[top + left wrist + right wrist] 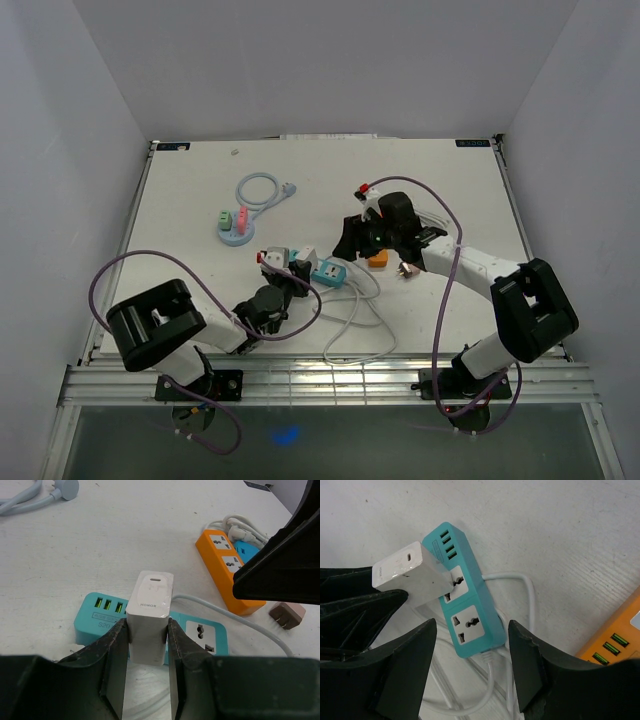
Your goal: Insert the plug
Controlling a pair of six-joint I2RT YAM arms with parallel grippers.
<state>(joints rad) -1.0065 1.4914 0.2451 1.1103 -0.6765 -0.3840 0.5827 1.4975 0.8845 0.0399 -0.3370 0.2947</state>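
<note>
My left gripper [148, 627] is shut on a white HONOR charger plug [150, 612], gripping its two sides. The plug stands tilted on the teal power strip [205, 632], at the socket beside the USB ports; its prongs are hidden. The right wrist view shows the plug [410, 575] leaning over that socket on the teal strip [470, 625], whose second socket is bare. My right gripper [472, 630] is open and empty, its fingers in the air behind the strip. From the top, the plug [308, 257], strip [328, 270], left gripper [295, 268] and right gripper [350, 240] are close together.
An orange power strip [225, 570] lies just right of the teal one, with a brown adapter [286, 615] beside it. The strip's white cord [355, 320] loops toward the near edge. A pale blue coiled cable [262, 190] and a round pastel stand [235, 225] sit farther back left.
</note>
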